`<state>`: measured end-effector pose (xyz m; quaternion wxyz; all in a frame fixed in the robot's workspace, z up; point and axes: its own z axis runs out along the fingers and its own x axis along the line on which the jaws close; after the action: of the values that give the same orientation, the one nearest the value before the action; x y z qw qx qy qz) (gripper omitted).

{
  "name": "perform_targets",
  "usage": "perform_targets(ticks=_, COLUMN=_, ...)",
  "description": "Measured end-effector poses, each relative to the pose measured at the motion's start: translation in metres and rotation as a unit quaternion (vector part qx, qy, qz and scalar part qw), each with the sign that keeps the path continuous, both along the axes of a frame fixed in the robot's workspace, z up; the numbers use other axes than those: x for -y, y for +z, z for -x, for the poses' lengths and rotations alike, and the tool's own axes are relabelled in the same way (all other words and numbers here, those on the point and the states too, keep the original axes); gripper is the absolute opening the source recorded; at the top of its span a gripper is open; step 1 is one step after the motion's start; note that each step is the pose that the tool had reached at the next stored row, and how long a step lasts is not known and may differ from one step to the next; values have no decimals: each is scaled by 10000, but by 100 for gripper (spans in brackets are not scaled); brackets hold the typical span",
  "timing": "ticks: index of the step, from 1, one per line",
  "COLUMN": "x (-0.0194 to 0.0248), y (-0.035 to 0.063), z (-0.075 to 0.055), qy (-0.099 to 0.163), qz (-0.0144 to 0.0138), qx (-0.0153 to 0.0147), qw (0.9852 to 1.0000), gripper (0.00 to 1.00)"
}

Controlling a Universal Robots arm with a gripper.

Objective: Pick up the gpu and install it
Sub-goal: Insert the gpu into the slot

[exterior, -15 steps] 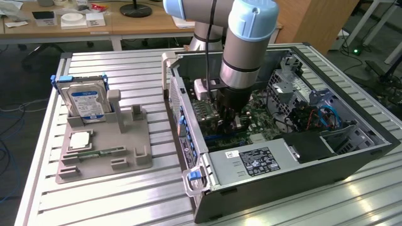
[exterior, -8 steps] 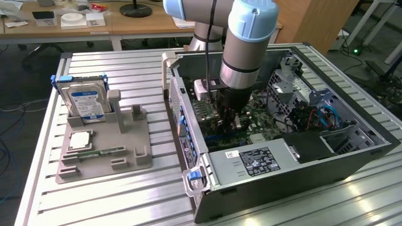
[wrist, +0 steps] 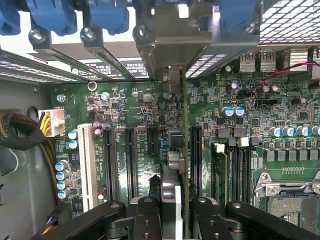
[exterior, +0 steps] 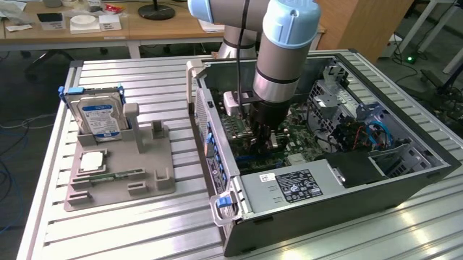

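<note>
The gripper point(wrist: 170, 210) has its jaws closed on the gpu point(wrist: 176, 150), held on edge over the board point(wrist: 125, 105) so it fits a slot

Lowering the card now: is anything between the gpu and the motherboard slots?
Nothing visible blocks it. The tool holds the gpu edge-on over the motherboard, among the black expansion slots, whose openings look bare. Its bracket sits at the rear openings.
</note>
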<state>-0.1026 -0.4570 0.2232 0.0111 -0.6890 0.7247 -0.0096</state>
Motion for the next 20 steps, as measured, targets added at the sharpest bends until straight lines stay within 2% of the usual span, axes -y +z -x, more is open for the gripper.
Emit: perform_targets(ticks=20, x=0, y=36, z=5, qy=74, qz=0, qx=0, qw=10000, gripper=28)
